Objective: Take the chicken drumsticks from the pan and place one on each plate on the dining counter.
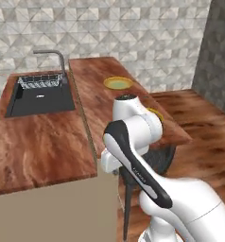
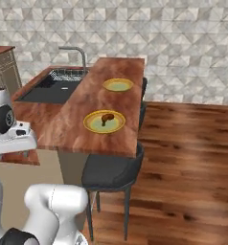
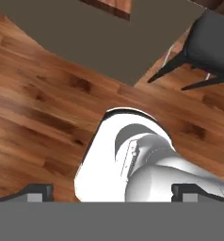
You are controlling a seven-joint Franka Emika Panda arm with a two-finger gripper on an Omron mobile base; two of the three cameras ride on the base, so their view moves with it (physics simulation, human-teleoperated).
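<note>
Presently gripper (image 3: 112,192) seen wide open, empty, aimed at wooden floor (image 3: 34,103). One drumstick (image 2: 106,117) laid on near plate (image 2: 104,121) by dining counter (image 2: 111,103) front edge; far plate (image 2: 118,85) bare. Chair (image 2: 111,170) tucked below edge.

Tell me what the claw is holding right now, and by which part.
Nothing. The claw hangs open over the floor, with no drumstick between its tips.
</note>
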